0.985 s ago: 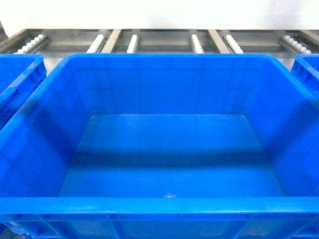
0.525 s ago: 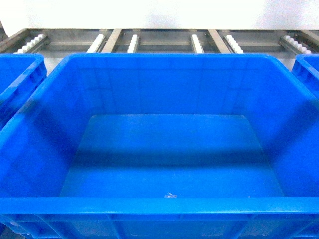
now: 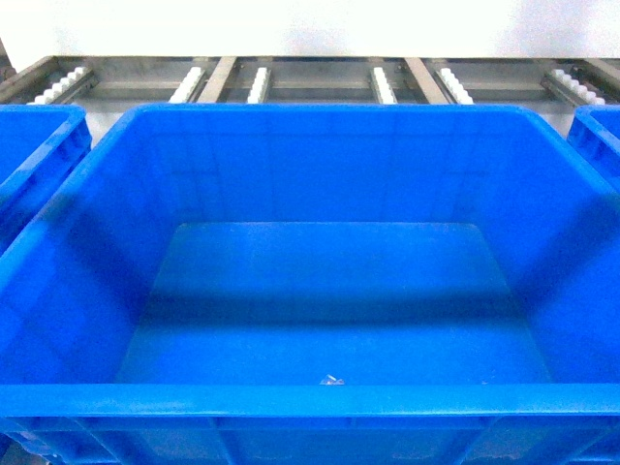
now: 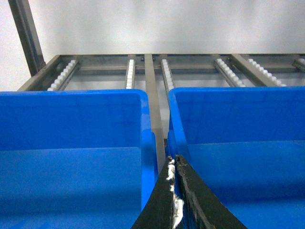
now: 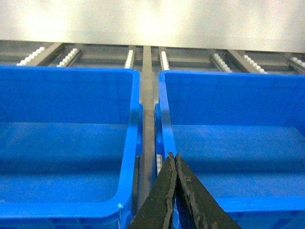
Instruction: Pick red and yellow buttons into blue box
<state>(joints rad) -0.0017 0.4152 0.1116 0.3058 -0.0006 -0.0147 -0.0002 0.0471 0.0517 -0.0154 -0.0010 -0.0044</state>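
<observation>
A large deep blue box (image 3: 310, 399) fills the head view, its floor bare except for a tiny pale scrap (image 3: 331, 380). The red and yellow buttons are out of view in every frame. Neither gripper appears in the head view. In the left wrist view my left gripper (image 4: 174, 160) is shut with nothing between its black fingers, hanging above the gap between two blue bins. In the right wrist view my right gripper (image 5: 174, 156) is likewise shut and empty, above the gap between two bins.
Similar blue bins stand at the left (image 3: 39, 145) and right (image 3: 596, 136) of the box. Behind them runs a metal roller conveyor frame (image 3: 257, 85) against a white wall. A grey rail (image 4: 155, 114) shows between the bins.
</observation>
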